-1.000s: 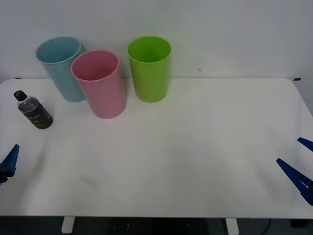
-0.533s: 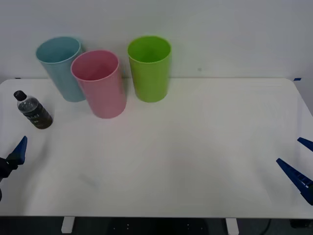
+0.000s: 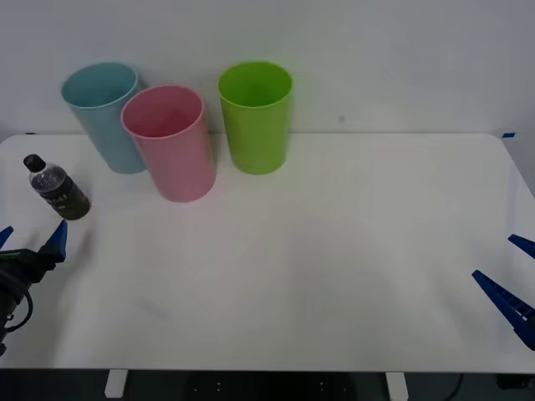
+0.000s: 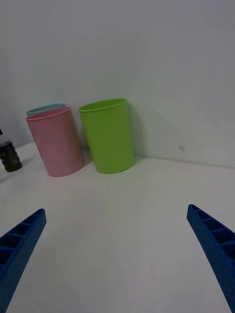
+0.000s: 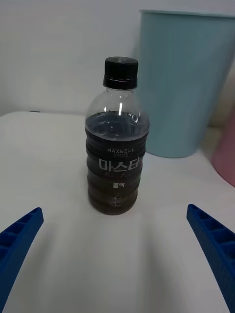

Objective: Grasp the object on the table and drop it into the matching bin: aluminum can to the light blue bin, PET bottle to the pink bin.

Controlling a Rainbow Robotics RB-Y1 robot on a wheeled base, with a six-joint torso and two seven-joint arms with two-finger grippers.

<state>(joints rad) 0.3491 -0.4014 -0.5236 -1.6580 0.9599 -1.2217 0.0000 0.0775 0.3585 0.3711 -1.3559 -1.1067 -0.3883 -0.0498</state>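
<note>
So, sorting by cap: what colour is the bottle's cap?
Black; the bottle cap shows best in the left wrist view.

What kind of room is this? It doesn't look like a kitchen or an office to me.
Probably a robot test area. A plain white table stands against a bare wall, with a light blue bin, a pink bin and a green bin in a row, plus one PET bottle for sorting.

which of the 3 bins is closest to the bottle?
The light blue bin, leftmost of the three, behind and to the right of the PET bottle. The pink bin stands further right, the green bin further still.
</note>
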